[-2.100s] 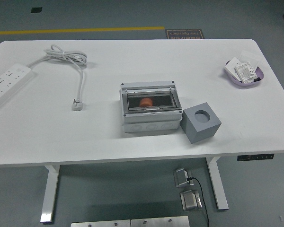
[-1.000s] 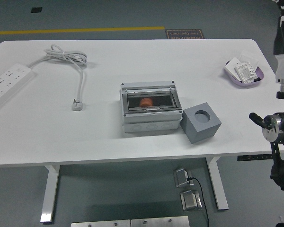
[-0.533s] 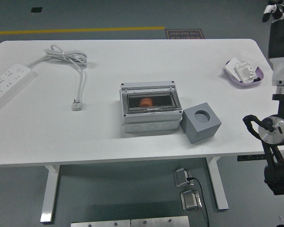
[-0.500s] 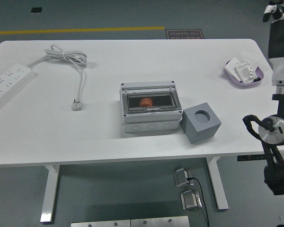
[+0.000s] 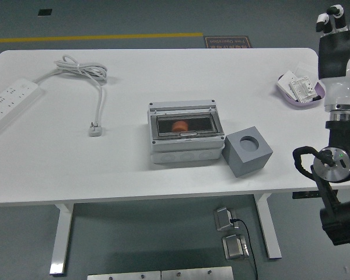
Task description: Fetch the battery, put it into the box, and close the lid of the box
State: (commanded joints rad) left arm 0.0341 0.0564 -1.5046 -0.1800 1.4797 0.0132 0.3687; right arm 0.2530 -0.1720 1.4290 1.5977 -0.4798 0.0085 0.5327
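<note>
A grey box [image 5: 182, 132] stands at the table's middle with its tinted clear lid [image 5: 184, 125] lying flat and shut. An orange object [image 5: 178, 125], seemingly the battery, shows through the lid inside the box. My right arm [image 5: 339, 157] rises at the table's right edge. Its hand [image 5: 337, 32] is up at the far right corner with the fingers [image 5: 336, 10] stretched out and holding nothing. It is far from the box. My left arm is out of view.
A grey cube with a round hole [image 5: 247, 151] stands just right of the box. A purple dish of white parts [image 5: 300, 88] lies at the far right beside my hand. A white power strip [image 5: 9, 102] and its coiled cable [image 5: 84, 72] lie at the left.
My right arm has come in from the right edge and risen, and its hand has moved leftward to above the table's far right corner. The box and cube have not moved.
</note>
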